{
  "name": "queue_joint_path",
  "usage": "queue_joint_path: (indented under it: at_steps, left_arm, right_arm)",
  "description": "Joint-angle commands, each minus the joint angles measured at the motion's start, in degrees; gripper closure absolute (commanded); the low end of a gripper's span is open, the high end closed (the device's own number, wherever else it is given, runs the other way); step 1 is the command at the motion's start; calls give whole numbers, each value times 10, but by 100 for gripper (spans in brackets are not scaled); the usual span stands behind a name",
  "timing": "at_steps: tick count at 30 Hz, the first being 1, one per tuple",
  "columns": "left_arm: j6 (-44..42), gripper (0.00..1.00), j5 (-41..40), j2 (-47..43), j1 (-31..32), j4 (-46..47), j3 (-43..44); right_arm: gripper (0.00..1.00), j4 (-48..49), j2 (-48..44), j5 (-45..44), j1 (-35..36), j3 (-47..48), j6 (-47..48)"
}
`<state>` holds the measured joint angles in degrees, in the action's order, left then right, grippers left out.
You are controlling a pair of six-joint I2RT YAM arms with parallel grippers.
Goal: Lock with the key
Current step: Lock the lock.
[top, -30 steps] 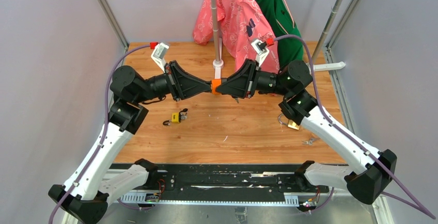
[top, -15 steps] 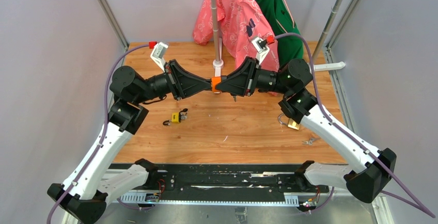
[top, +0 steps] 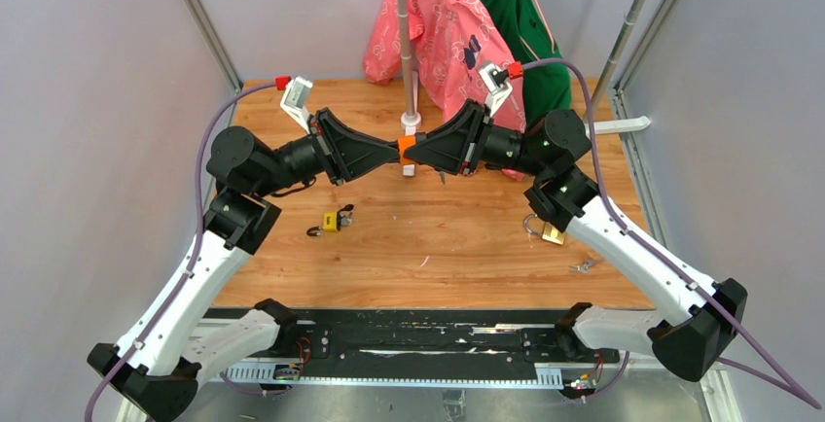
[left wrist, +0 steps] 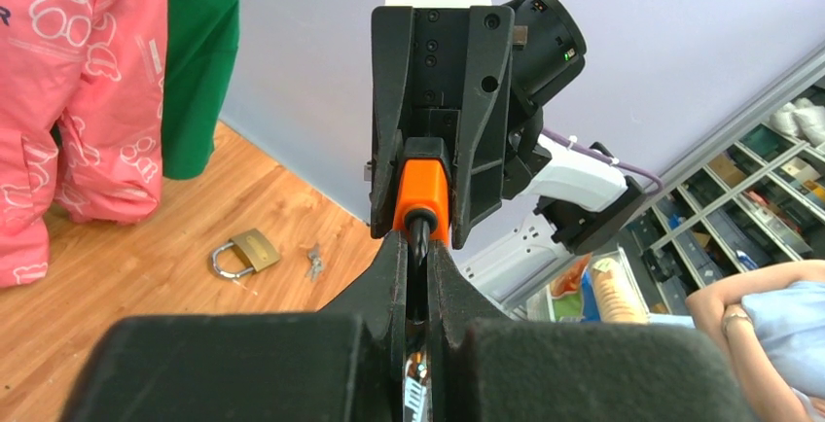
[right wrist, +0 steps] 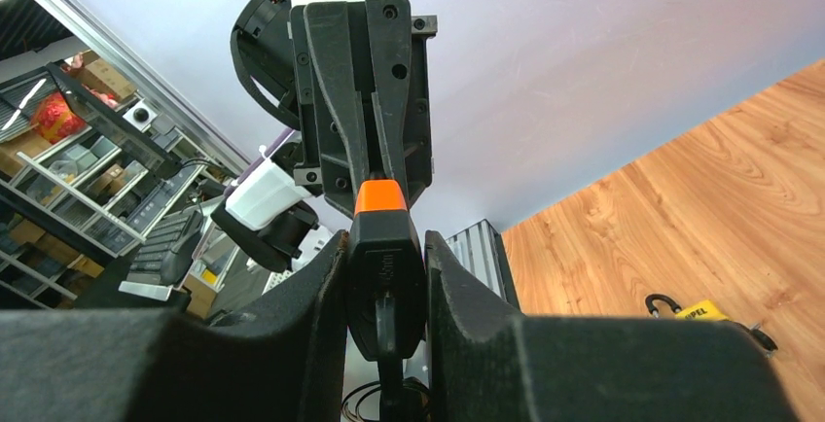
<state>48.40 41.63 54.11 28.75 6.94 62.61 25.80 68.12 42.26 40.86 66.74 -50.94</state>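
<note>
An orange-and-black padlock (top: pixel 406 150) hangs in mid-air between my two grippers, above the table's back middle. My left gripper (top: pixel 396 153) is shut on its black shackle (left wrist: pixel 418 230), which comes out of the orange body (left wrist: pixel 424 189). My right gripper (right wrist: pixel 386 245) is shut on the lock's black base (right wrist: pixel 386 271), orange top (right wrist: pixel 380 197) pointing away. A dark key (right wrist: pixel 386 333) sticks out of the base between the right fingers, with a ring hanging under it.
A brass padlock (top: pixel 551 233) and a bunch of keys (top: pixel 584 266) lie at the right. A small yellow padlock (top: pixel 333 221) lies at the left. A pole stand (top: pixel 411 121) and hung pink (top: pixel 443 43) and green (top: pixel 520 23) garments stand just behind the grippers.
Both grippers, still joined at the padlock, have shifted a little toward the back of the table. Neither grip has changed.
</note>
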Motion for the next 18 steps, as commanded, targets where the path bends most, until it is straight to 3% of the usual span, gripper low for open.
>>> queue_joint_path:
  at_steps: [1, 9, 12, 13, 15, 18]
  left_arm:
    - [-2, 100, 29, 44, 47, 19, -4]
    - [-12, 100, 27, 47, 47, 15, 8]
    - [-49, 100, 30, 44, 41, -45, 33]
    - [-66, 100, 35, 43, 35, -62, 46]
    - [-91, 100, 51, 45, 14, -128, 67]
    - [-139, 100, 103, 51, -19, -206, 107]
  right_arm:
    - [100, -31, 45, 9, 67, 15, 16]
    - [100, -30, 37, 4, 67, 14, 19]
    - [100, -48, 37, 22, 51, 28, 17]
    - [89, -58, 32, 25, 46, 30, 23]
    - [58, -104, 16, 26, 39, 37, 59]
    - [31, -225, -11, 7, 29, 59, 140]
